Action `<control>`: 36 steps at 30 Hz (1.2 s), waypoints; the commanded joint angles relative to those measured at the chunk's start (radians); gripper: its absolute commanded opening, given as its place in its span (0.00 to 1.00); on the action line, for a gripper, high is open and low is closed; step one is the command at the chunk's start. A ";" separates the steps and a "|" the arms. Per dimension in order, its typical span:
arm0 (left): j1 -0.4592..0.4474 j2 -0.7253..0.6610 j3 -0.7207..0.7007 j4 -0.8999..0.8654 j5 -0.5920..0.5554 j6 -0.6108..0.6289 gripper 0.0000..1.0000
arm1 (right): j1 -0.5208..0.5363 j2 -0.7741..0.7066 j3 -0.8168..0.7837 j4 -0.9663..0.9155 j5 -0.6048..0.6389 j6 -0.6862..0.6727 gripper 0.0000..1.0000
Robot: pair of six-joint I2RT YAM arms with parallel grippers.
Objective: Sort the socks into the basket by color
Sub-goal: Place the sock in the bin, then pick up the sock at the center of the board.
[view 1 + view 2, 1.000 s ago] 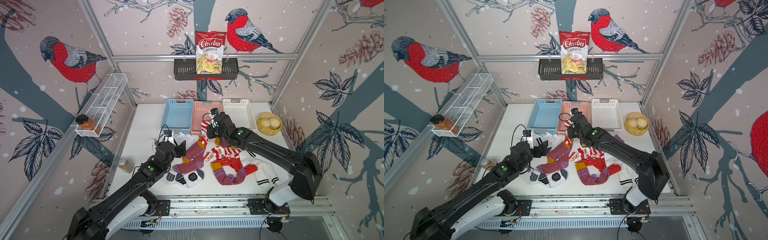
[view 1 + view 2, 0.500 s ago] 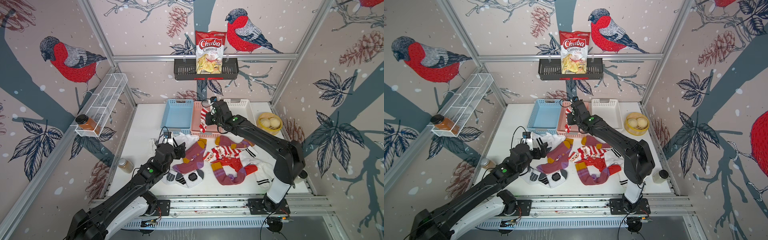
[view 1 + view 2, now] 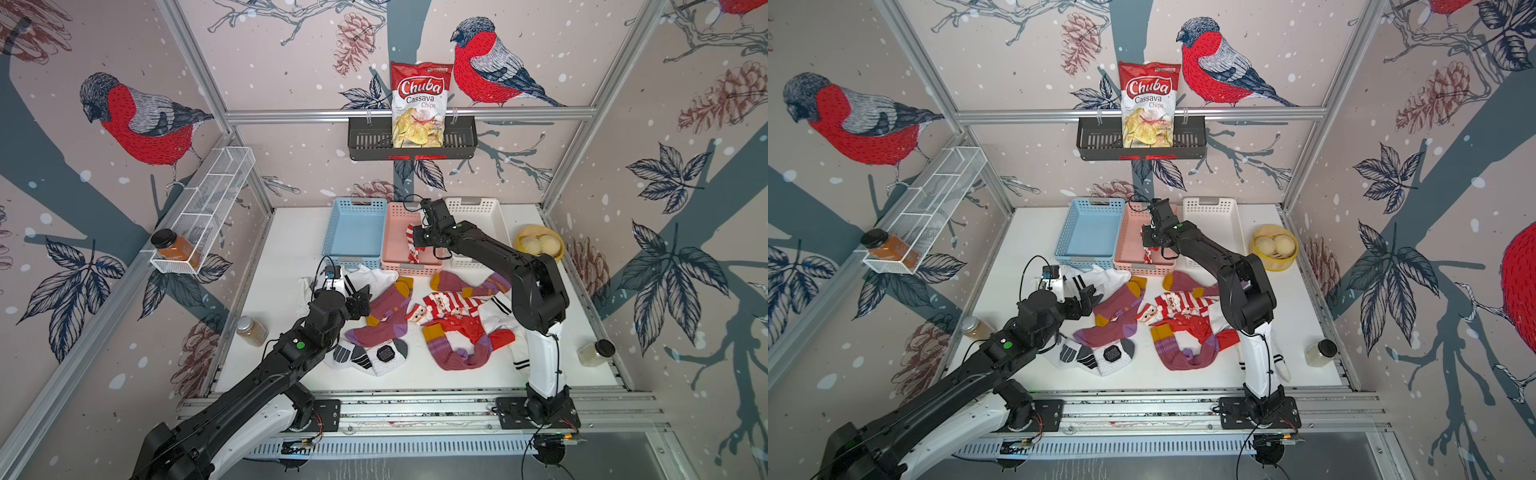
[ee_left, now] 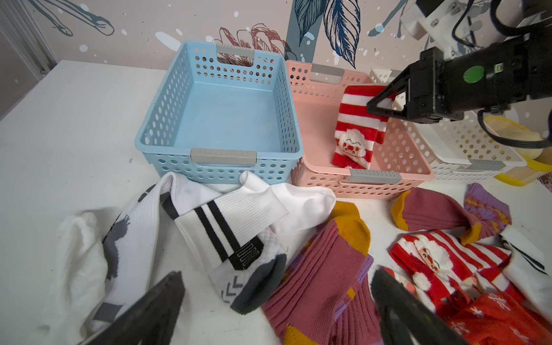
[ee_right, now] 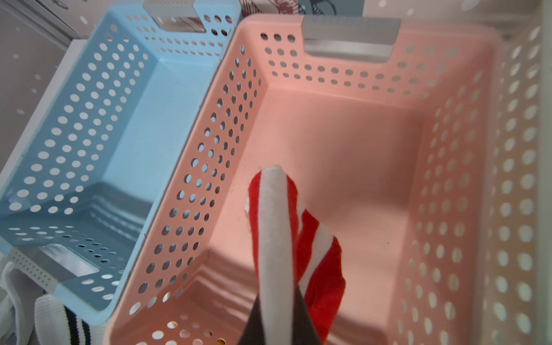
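My right gripper [image 5: 276, 328] hangs over the pink basket [image 3: 392, 253], shut on a red-and-white striped sock [image 5: 274, 224] whose lower end dangles inside the basket [image 4: 354, 128]. The left gripper [image 4: 276, 280] is open well above the pile of socks on the table, with a maroon sock with mustard cuff [image 4: 322, 268] and a white black-striped sock [image 4: 227, 221] below it. More maroon [image 3: 457, 353] and Christmas-patterned socks [image 3: 453, 305] lie in the middle. The blue basket [image 3: 332, 232] and white basket [image 3: 496, 208] hold nothing I can see.
A yellow bowl of buns [image 3: 539, 245] sits to the right of the baskets. Glass jars stand at the left edge [image 3: 251, 330] and right edge [image 3: 594, 353] of the table. A wire rack [image 3: 208, 208] with an orange jar hangs on the left wall.
The right gripper has carried the striped sock from the pink basket's front rim a little further back over the basket and lowered it in. The left arm has hardly moved.
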 commanded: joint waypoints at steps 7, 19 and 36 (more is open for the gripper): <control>0.000 0.070 0.025 0.042 0.063 0.009 0.97 | -0.012 -0.009 -0.003 -0.002 -0.027 -0.005 0.44; -0.001 0.073 0.021 0.032 0.082 0.004 0.97 | 0.007 -0.285 -0.309 0.128 0.001 0.037 0.54; -0.002 0.184 0.026 0.061 0.175 0.010 0.95 | 0.022 -0.542 -0.670 0.226 0.058 0.096 0.56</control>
